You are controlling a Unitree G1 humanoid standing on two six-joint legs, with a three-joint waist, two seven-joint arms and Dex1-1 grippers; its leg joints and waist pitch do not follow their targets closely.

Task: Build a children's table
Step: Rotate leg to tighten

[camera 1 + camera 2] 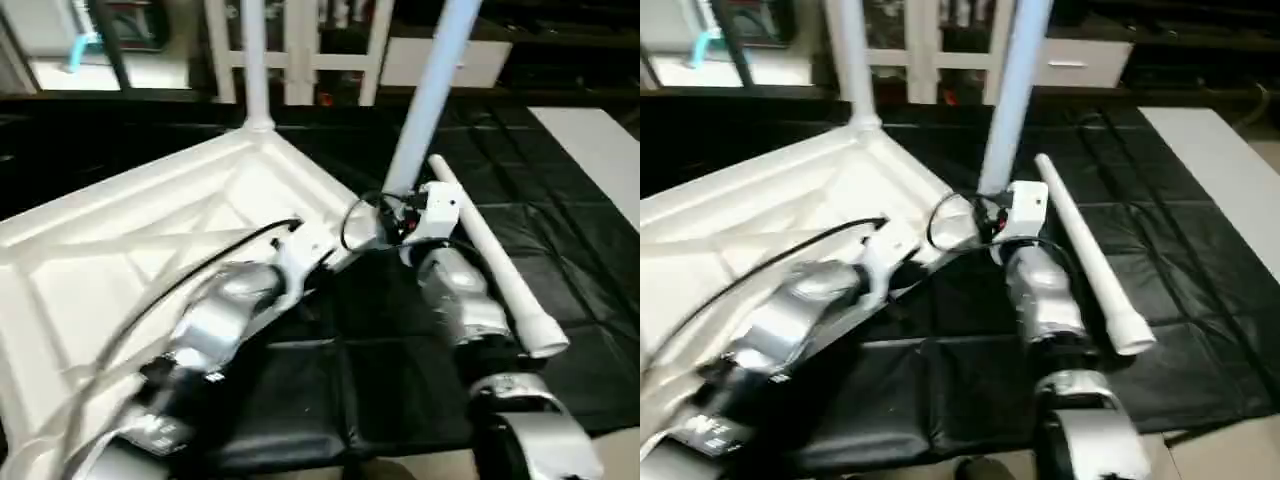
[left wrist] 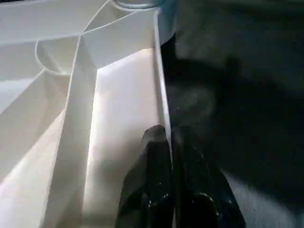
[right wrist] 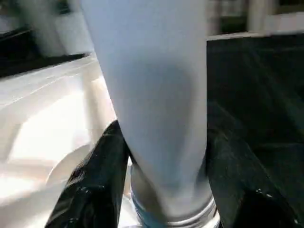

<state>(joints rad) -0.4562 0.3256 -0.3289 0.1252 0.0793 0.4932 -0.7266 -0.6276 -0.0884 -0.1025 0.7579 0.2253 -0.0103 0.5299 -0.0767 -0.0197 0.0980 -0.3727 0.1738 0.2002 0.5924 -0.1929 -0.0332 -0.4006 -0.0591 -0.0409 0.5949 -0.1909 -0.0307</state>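
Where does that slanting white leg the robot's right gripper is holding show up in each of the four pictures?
Left eye view: leaning leg, upper middle, rising from the tabletop's corner.
Right eye view: the same leg, upper middle.
Left wrist view: its base, at the top edge.
Right wrist view: the leg between the right gripper's fingers.
Shared landmark: the tabletop's corner.

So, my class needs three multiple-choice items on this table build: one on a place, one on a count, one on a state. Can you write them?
1. Where does the loose leg lie? A on the black mat; B on a cabinet shelf; C in a person's hand.
2. How many upright legs stand in the tabletop? A one; B two; C four.
3. What are the jaws of the left gripper doing? A hanging open; B clamping the tabletop's rim; C holding the loose leg.
Key: 1A, it rests on the mat; 2B, two rise from corners; 3B, they pinch the rim.
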